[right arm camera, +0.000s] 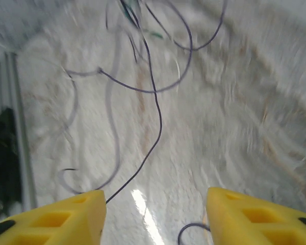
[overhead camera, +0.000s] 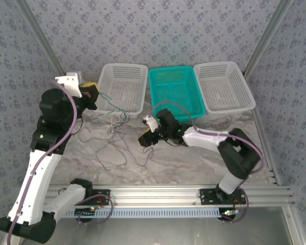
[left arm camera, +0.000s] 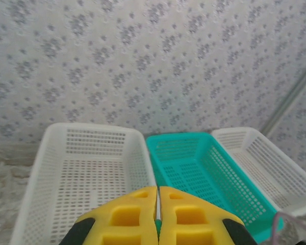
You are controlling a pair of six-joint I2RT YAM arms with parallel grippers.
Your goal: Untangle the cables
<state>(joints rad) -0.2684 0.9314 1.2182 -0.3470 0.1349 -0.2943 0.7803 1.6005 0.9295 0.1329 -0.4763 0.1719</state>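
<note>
Right wrist: thin limp dark-and-green cables (right arm camera: 158, 117), likely light, floppy; pinch free loop. Right gripper (right arm camera: 155, 219) apart, left gripper (left arm camera: 158, 217) clamping cables.

obstacles: cables (overhead camera: 116, 122) strewn mid-table, baskets (overhead camera: 173, 69) along far edge | free: table (overhead camera: 194, 163) right-front

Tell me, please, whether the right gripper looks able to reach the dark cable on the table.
Probably yes: the right gripper hangs open over the table, the dark cable just ahead, nothing between.
</note>
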